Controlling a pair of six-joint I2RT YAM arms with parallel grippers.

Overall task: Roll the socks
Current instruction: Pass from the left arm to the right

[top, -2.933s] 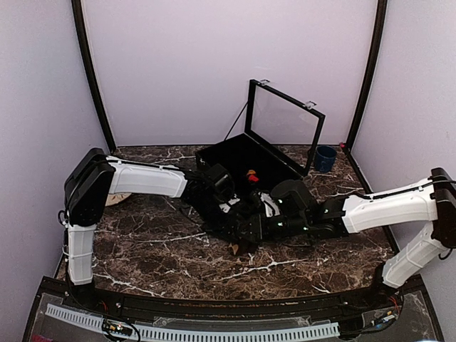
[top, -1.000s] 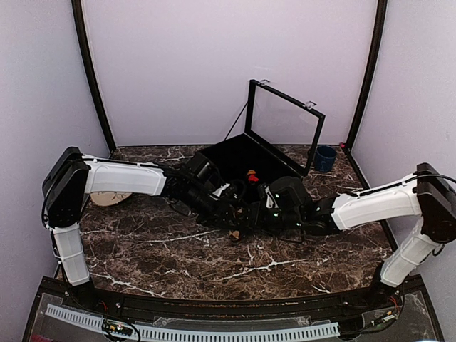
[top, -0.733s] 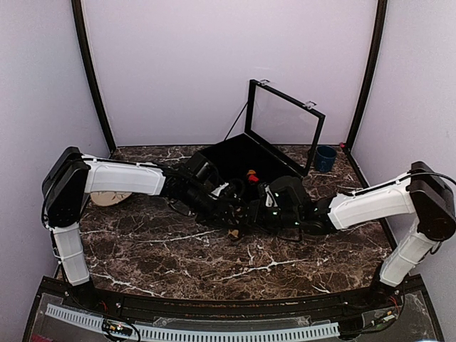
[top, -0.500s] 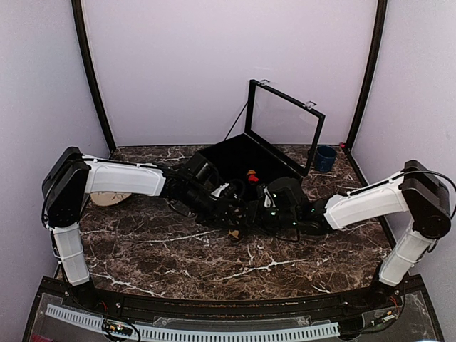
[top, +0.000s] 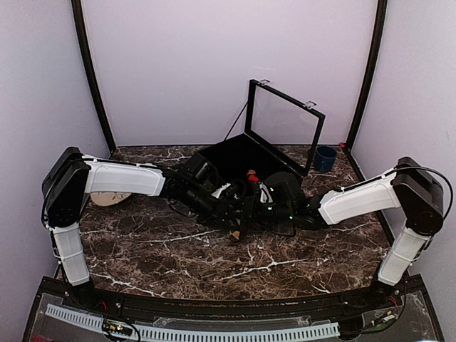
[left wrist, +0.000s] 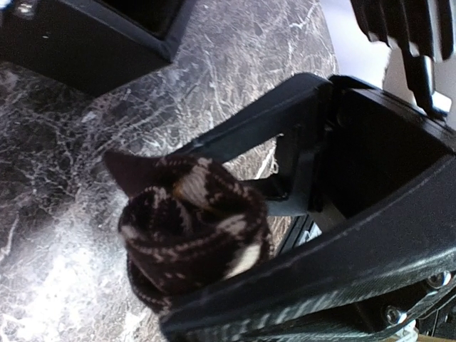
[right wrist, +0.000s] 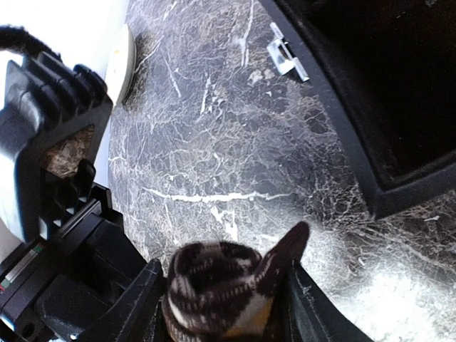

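White shells clad the left arm (top: 132, 178) and right arm (top: 360, 199), joints black.

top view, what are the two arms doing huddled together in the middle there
Both arms meet over the middle of the marble table, just in front of the open black case. The left gripper is shut on a rolled sock with tan diamonds. The right gripper has its fingers on either side of the same bundle; whether they press on it cannot be told. A small red-and-orange thing lies at the case's near side, too small to identify.
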